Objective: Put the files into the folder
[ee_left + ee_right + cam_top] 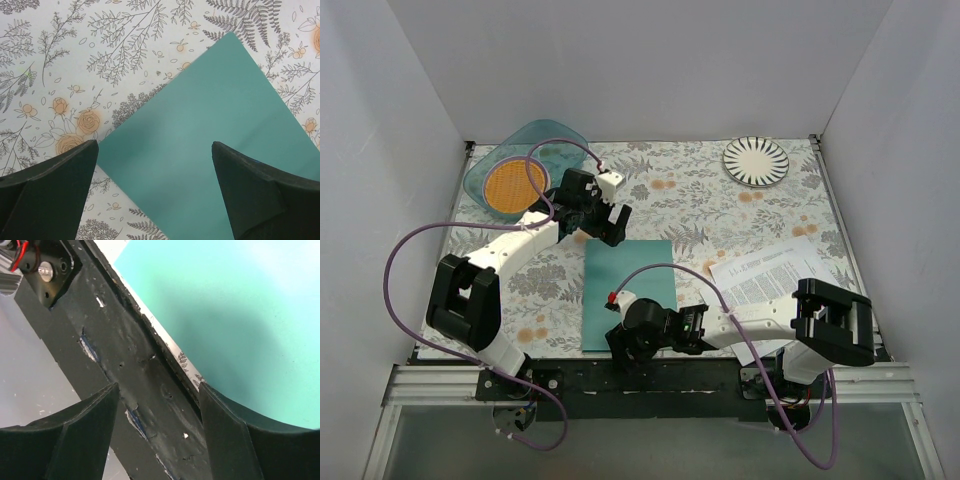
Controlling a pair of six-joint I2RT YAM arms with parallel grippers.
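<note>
Folder: flat teal-green rectangular folder point(630, 285), lying between both grippers.
Files: white printed paper sheets point(770, 272), near its right side.
Left gripper point(155, 145): spread wide, empty, above the folder's far corner.
Right gripper point(159, 387): spread wide, empty, at the folder's near edge.

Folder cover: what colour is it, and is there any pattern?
The folder is plain teal-green with no pattern; the left wrist view shows it best.

**Teal on a floral ground**

Plain matte teal-green on the folder point(628, 292) at centre; grey ferns and orange roses over white on the tablecloth point(720, 210); dense black print on the white files point(770, 272), lower right; black-and-white radial stripes on the plate point(756, 160), upper right; translucent teal bowl point(535, 132) around an orange disc, upper left
</note>
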